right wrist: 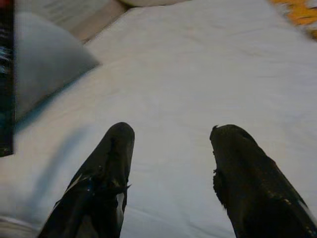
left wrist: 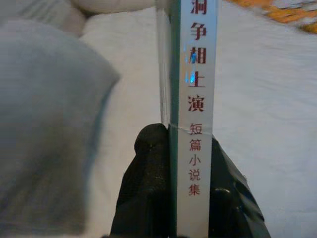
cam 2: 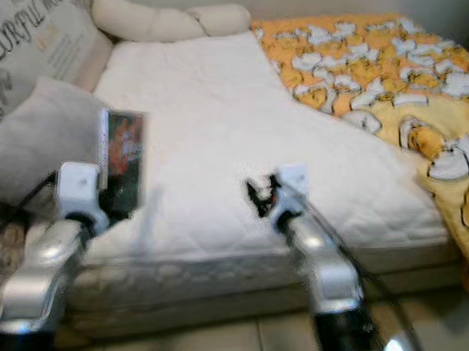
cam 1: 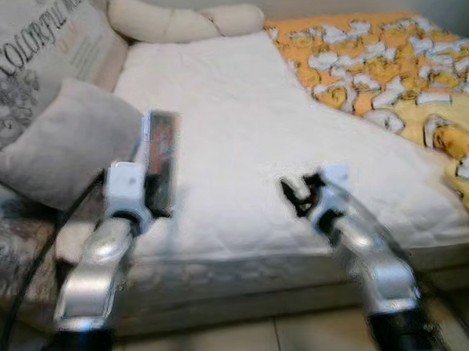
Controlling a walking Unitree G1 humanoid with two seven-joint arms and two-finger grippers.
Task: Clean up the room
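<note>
Currently, left gripper is clamped on 1 book, held upright at left-centre of the frame over the mattress edge. Left wrist view adds the book's white spine with red Chinese print pinched between both black fingers; head views are too blurred for that. Right gripper hovers lower centre, fingers apart, nothing between them. Around: 1 grey cushion at left just beside the book, 1 printed pillow upper left, 1 cream bolster along the top, 1 yellow patterned blanket upper right.
</note>
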